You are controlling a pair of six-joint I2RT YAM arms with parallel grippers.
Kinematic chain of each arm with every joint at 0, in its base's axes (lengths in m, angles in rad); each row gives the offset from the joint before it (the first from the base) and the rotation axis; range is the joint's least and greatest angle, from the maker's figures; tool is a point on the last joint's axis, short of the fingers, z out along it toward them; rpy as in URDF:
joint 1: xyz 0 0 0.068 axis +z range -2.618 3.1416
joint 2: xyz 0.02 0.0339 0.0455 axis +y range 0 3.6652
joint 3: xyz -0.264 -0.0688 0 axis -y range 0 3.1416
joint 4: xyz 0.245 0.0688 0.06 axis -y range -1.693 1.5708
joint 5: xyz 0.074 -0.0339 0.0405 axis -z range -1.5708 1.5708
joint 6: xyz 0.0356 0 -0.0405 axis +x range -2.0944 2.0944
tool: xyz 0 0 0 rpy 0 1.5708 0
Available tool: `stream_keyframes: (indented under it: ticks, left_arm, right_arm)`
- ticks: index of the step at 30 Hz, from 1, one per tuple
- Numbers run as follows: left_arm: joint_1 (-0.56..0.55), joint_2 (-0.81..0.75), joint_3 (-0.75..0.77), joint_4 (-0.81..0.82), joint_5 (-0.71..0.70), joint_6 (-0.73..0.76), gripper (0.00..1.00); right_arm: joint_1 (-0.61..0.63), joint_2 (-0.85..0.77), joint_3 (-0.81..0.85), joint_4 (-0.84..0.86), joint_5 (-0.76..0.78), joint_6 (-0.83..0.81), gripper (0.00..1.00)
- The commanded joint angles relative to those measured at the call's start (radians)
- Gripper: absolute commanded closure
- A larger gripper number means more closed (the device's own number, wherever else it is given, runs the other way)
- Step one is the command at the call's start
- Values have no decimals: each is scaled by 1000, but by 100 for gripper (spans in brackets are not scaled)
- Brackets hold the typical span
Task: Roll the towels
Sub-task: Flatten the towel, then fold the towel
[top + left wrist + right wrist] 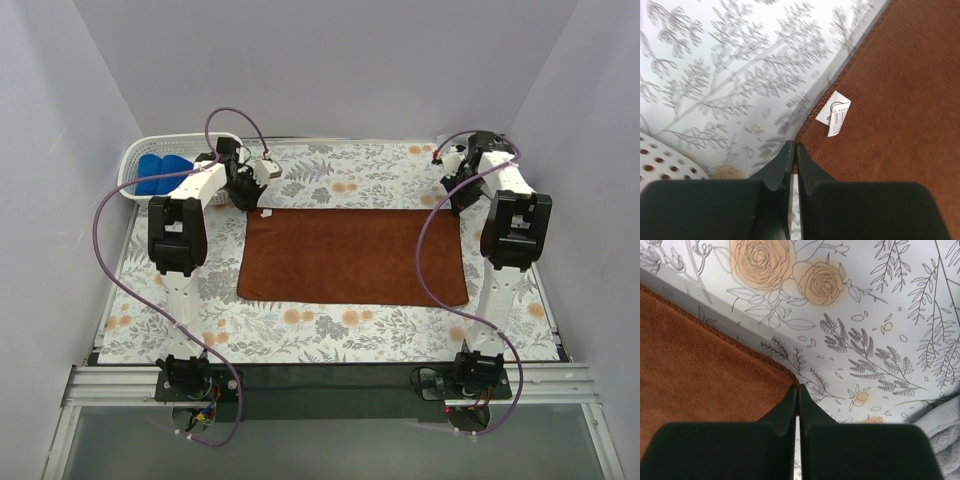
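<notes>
Blue towels (160, 176) rolled in basket (128, 168); brown towel (352, 256) still flat; left fingers (782, 167) and right fingers (788, 405) clenched on its far corners

Rust-brown towel (352, 256), spread flat as a wide rectangle, in the middle, long edges running left to right, small white barcode tag (835, 116) at its far left corner, bright blue towels (152, 178), rolled, side by side in white perforated basket (135, 160) at far left, edge of light grey towel (940, 435), near the brown one's far right corner.
</notes>
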Motion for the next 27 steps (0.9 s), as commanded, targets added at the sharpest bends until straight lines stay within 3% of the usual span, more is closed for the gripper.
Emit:
stream_keyframes:
  ticks: [1, 11, 16, 22, 27]
  left_arm:
    - [20, -159, -65, 24, 33, 52, 100]
    - [63, -324, -208, -48, 85, 224, 100]
    - [90, -402, -266, -163, 130, 354, 100]
    - [104, -523, -447, -291, 128, 543, 100]
    - [104, -581, -608, -309, 123, 578, 100]
  right_arm:
    - [-5, -131, -28, -7, -2, -45, 99]
    - [-7, -308, -226, -12, 3, -152, 99]
    - [-7, -403, -378, -18, 2, -206, 99]
    - [-8, -513, -548, -18, 22, -297, 99]
    - [-8, -534, -654, -18, 9, -304, 99]
